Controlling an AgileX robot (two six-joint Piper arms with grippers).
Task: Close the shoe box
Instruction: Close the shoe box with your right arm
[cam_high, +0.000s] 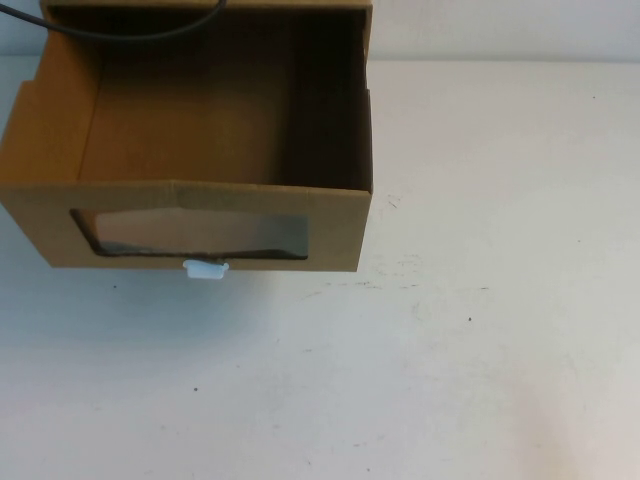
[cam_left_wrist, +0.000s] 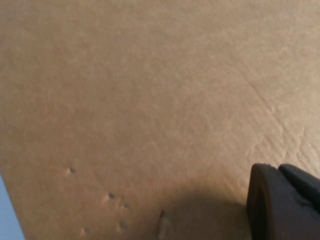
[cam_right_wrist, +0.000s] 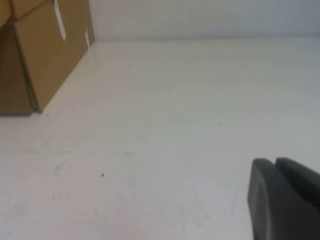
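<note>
The left gripper (cam_left_wrist: 285, 205) showed only as two dark fingertips side by side at the corner of the left wrist view, close against a plain brown cardboard face; whether it was open or shut could not be told, and nothing was seen in its hold. The right gripper (cam_right_wrist: 285, 200) likewise showed as two dark fingertips side by side over the bare white table (cam_right_wrist: 200, 125), well apart from the cardboard at the far left; its opening could not be told either. Neither gripper appeared in the high view.

One box (cam_high: 190, 150) stood at the far left of the table in the high view, its drawer pulled out toward the near side and open at the top. Its front panel carried one clear window (cam_high: 195, 232) and, just below it, one small white tab (cam_high: 205, 268). One black cable (cam_high: 140, 35) crossed the far edge of the box.

No brand or legible writing showed on it. In the right wrist view two small white labels (cam_right_wrist: 59, 20) sat on the cardboard side, too small to read.
</note>
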